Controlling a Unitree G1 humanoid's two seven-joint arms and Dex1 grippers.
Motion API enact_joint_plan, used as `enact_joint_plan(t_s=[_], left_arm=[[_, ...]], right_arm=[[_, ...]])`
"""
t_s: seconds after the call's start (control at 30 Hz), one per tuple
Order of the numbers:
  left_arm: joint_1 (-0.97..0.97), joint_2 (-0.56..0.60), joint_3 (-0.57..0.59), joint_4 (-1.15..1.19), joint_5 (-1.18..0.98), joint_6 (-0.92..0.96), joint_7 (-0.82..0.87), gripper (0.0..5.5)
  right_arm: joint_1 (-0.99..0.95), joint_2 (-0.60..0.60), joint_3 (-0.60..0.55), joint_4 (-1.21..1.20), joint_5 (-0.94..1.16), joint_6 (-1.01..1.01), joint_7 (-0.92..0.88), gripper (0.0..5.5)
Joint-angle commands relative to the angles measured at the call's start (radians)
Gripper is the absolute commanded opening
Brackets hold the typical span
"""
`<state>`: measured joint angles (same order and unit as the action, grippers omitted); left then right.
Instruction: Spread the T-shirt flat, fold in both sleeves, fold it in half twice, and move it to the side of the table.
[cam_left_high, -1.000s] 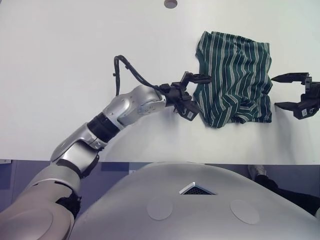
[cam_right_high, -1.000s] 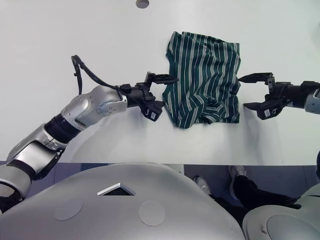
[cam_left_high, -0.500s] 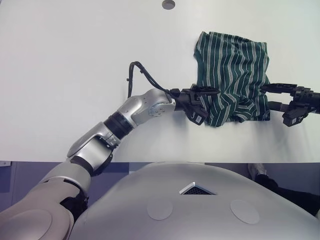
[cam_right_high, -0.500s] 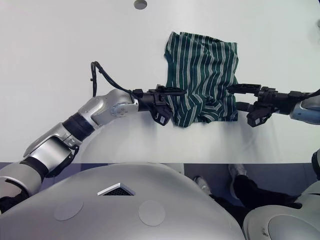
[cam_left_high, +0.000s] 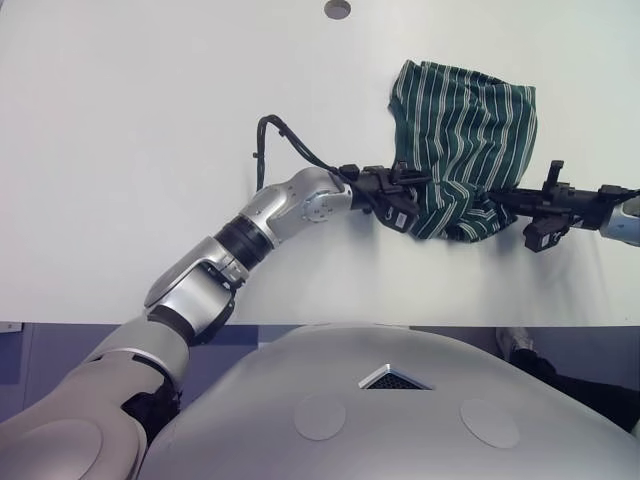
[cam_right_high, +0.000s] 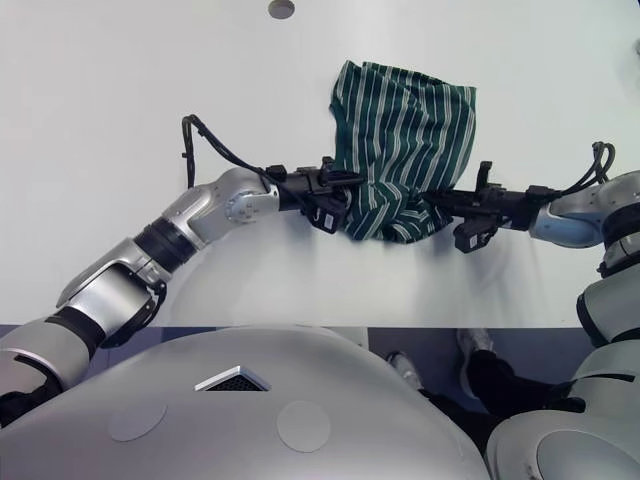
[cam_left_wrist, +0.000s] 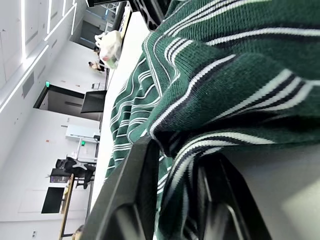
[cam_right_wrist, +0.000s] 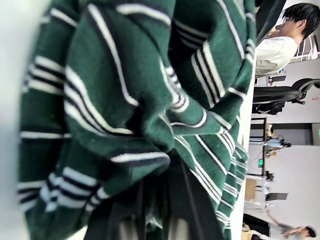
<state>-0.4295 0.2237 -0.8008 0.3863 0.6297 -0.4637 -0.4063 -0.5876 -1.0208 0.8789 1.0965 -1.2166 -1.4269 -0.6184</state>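
The T-shirt (cam_left_high: 465, 120), dark green with thin white stripes, lies bunched on the white table (cam_left_high: 140, 150), right of the middle. My left gripper (cam_left_high: 412, 192) sits at the shirt's near left edge, shut on a fold of cloth. In the left wrist view the striped cloth (cam_left_wrist: 240, 65) bulges between the dark fingers (cam_left_wrist: 130, 200). My right gripper (cam_left_high: 497, 196) comes in from the right at the shirt's near right corner, shut on the cloth there. The right wrist view has the cloth (cam_right_wrist: 125, 75) draped over its fingers (cam_right_wrist: 190, 210).
A round grey grommet (cam_left_high: 337, 9) is set in the table at the far edge. The table's near edge (cam_left_high: 300, 324) runs just in front of both arms. Bare tabletop stretches to the left of the shirt.
Both grippers, open and apart from the shirt a second ago, have moved inward onto its near corners and shut on the cloth. The shirt's near edge has bunched up.
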Motion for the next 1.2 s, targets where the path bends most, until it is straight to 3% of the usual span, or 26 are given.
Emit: enact_joint_plan(t_s=[0.03, 0.13, 0.3, 0.37, 0.43, 0.57, 0.73, 0.87, 0.97, 1.03, 1.2], left_arm=[[0.058, 0.058, -0.044, 0.115, 0.030, 0.032, -0.096, 0.51], [0.002, 0.081, -0.020, 0.080, -0.036, 0.012, -0.190, 0.17], [-0.060, 0.218, 0.047, -0.077, -0.214, 0.002, -0.464, 0.00], [-0.061, 0.249, 0.064, -0.159, -0.318, 0.027, -0.583, 0.00], [-0.051, 0.261, 0.073, -0.271, -0.447, 0.094, -0.678, 0.00], [0.015, 0.269, 0.069, -0.461, -0.671, 0.275, -0.801, 0.00], [0.074, 0.316, 0.065, -0.642, -0.820, 0.504, -0.881, 0.00], [0.103, 0.385, 0.079, -0.684, -0.846, 0.622, -0.933, 0.00], [0.075, 0.362, 0.098, -0.613, -0.825, 0.628, -0.929, 0.00], [0.017, 0.310, 0.109, -0.518, -0.811, 0.625, -0.924, 0.00], [-0.104, 0.175, 0.175, -0.328, -0.851, 0.652, -0.926, 0.00]], right_arm=[[-0.032, 0.026, -0.021, 0.043, 0.093, -0.078, 0.162, 0.16], [-0.108, 0.032, -0.020, 0.067, 0.249, -0.174, 0.322, 0.15], [-0.227, 0.050, 0.132, 0.131, 0.619, -0.187, 0.644, 0.15], [-0.144, -0.099, 0.232, -0.241, 1.102, 0.102, 1.040, 0.15], [-0.067, -0.251, 0.291, -0.618, 1.423, 0.386, 1.375, 0.15], [0.027, -0.397, 0.275, -1.078, 1.658, 0.769, 1.712, 0.15], [0.084, -0.496, 0.134, -1.357, 1.848, 1.144, 1.895, 0.15], [0.100, -0.513, -0.044, -1.519, 1.995, 1.483, 1.935, 0.15], [0.197, -0.548, -0.151, -1.446, 1.974, 1.527, 1.987, 0.15], [0.314, -0.555, -0.188, -1.308, 1.898, 1.453, 2.012, 0.15], [0.557, -0.490, -0.297, -1.052, 1.861, 1.369, 2.023, 0.15]])
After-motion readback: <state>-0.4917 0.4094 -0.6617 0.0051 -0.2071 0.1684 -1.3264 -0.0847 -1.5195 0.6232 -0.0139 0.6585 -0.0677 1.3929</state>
